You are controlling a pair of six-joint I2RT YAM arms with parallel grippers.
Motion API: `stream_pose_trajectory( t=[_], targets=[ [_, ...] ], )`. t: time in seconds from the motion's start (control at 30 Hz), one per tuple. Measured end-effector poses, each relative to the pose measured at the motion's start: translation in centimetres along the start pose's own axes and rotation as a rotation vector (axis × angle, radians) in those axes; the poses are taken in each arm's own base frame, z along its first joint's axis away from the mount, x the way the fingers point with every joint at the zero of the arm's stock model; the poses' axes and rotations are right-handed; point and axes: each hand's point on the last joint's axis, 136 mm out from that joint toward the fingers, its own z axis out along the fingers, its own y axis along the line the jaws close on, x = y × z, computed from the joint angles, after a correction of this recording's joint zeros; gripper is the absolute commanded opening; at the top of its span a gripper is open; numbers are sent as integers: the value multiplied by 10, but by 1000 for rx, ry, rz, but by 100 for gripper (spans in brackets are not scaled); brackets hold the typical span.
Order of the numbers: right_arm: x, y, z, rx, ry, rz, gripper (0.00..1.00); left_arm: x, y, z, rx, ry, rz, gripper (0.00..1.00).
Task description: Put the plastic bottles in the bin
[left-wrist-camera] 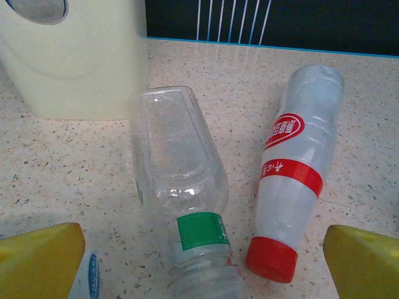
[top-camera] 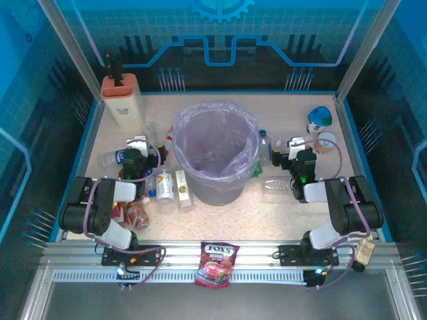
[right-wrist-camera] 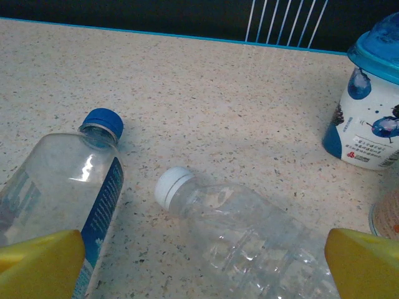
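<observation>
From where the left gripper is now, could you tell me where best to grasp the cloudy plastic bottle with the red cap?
Take the cloudy red-capped plastic bottle across its body at the red band, from above. It lies on its side, cap towards the open left gripper, so the jaws should straddle its width. Mind the clear green-labelled plastic bottle beside it.

Speckled beige tabletop [top-camera: 267,223] with blue edging — slotted aluminium rails [top-camera: 267,260] along the near side. Back wall [top-camera: 280,27] blue-lit, gear emblem [top-camera: 222,8] up top — angled metal posts [top-camera: 69,47] either side.

Bright, even light w/ soft shadows — glint on blue-cap bottle [right-wrist-camera: 62,180].
</observation>
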Motion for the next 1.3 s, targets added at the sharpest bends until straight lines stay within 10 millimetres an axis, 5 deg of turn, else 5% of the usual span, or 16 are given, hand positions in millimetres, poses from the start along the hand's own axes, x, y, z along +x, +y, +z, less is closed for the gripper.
stream_pose_trajectory(
  t=[0.97, 1.1, 1.3],
  targets=[
    [0, 5, 0, -42, 2, 5, 100, 0, -3, -5, 20, 42, 1, 99],
    [-11, 1, -6, -29, 43, 13, 100, -35, -2, -27, 6, 18, -34, 99],
    [-103, -5, -23, -13, 77, 104, 100, -146, -10, -77, 17, -48, -237, 96]
  ],
)
